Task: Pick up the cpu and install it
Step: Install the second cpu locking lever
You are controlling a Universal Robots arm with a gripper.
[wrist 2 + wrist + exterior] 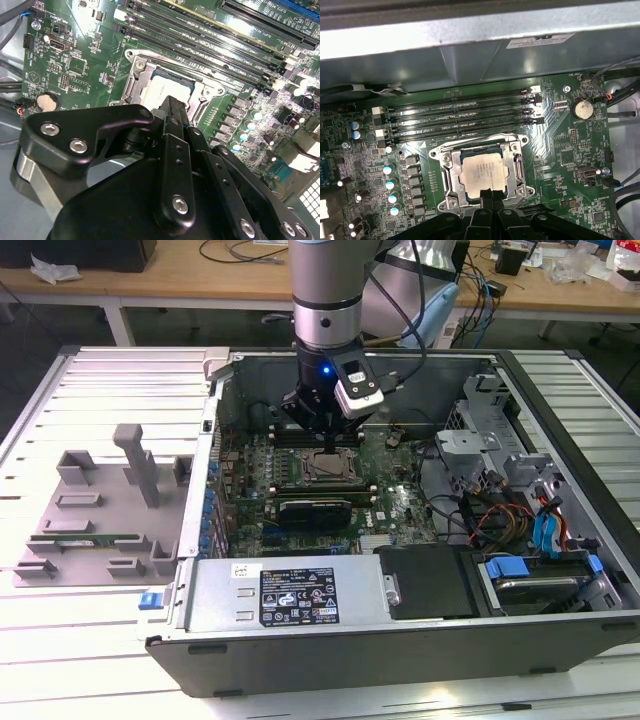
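Note:
The cpu (484,172) is a flat square chip with a silver-grey top, and it lies flat inside the metal-framed socket (449,176) on the green motherboard (570,150). It also shows as the cpu (161,84) and the cpu (328,468) in the open computer case. My gripper (491,194) hangs above the cpu. The black fingers are shut together with nothing between them. In the second wrist view my gripper (172,104) covers part of the socket (131,82). In the exterior view my gripper (326,438) points straight down over the socket.
Several black memory slots (465,117) run beside the socket. The case wall (470,55) stands close behind them. A grey fixture (100,510) with a green memory stick (85,538) lies at the exterior view's left. A drive cage and cables (500,510) fill the exterior view's right.

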